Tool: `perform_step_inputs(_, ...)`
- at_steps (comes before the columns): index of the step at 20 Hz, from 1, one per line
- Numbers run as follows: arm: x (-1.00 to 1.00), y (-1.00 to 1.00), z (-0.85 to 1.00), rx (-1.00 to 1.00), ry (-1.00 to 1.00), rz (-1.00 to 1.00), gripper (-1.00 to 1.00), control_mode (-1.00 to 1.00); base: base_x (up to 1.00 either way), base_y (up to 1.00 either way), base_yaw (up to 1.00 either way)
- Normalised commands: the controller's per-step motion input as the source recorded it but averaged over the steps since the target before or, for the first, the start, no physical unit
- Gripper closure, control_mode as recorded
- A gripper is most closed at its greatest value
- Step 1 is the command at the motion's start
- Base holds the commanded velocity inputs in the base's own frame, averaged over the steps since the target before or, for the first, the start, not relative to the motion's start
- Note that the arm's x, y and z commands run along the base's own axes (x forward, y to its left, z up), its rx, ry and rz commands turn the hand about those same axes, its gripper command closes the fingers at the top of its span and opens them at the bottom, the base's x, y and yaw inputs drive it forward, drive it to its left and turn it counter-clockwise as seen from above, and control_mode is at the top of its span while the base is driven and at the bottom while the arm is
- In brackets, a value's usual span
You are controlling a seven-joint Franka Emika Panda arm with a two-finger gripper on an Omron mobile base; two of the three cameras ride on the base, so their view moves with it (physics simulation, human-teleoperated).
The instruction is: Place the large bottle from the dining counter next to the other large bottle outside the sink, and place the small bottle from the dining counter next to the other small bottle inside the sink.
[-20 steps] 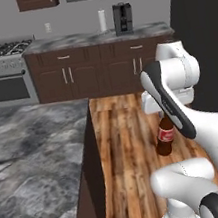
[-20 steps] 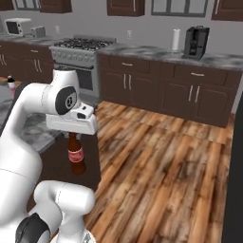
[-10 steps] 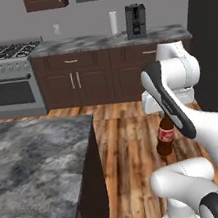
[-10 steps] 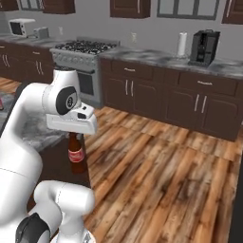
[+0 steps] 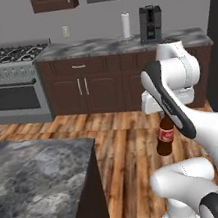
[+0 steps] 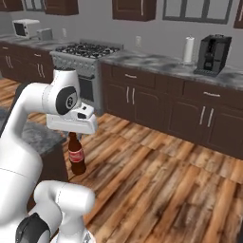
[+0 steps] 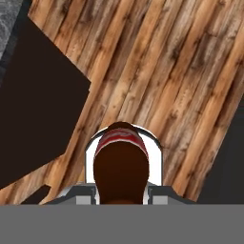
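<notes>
The large bottle (image 5: 165, 139), dark brown with a red label, hangs upright over the wooden floor with my gripper (image 5: 163, 115) shut on its neck. The right base view has the same bottle (image 6: 76, 157) under the white hand, gripper (image 6: 72, 135) closed around its top. Looking down in the hand view, the bottle's (image 7: 121, 164) shoulder and red label sit between the gripper (image 7: 121, 191) tips. The marbled dining counter (image 5: 33, 188) lies at the lower left, beside the arm. The sink, the other large bottle and the small bottles are out of view.
A stove (image 5: 7, 55) stands at the back left. The back counter (image 5: 95, 47) carries a paper towel roll (image 5: 126, 25) and a black coffee machine (image 5: 150, 23). A microwave (image 6: 26, 28) sits far left. Open wooden floor (image 6: 156, 180) lies ahead.
The whole picture has shifted: the base is moving, the back wall's things slide right and the dining counter drops away to the lower left. The bottle stays held the same way.
</notes>
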Motion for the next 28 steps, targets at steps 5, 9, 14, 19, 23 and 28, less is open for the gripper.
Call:
perform_step_inputs(5,0.0,0.0,0.0,0.0,0.0,0.0,1.0,1.0,0.65,-0.58,0.19)
perform_step_inputs(9,0.0,0.0,0.0,0.0,0.0,0.0,1.0,1.0,0.62,-0.57,0.2)
perform_step_inputs(14,0.0,0.0,0.0,0.0,0.0,0.0,1.0,1.0,0.61,-0.56,0.2)
perform_step_inputs(19,0.0,0.0,0.0,0.0,0.0,0.0,1.0,1.0,0.59,-0.58,0.21)
perform_step_inputs(23,0.0,0.0,0.0,0.0,0.0,0.0,1.0,1.0,0.59,-0.58,0.21)
perform_step_inputs(28,0.0,0.0,0.0,0.0,0.0,0.0,1.0,1.0,0.6,-0.36,0.26)
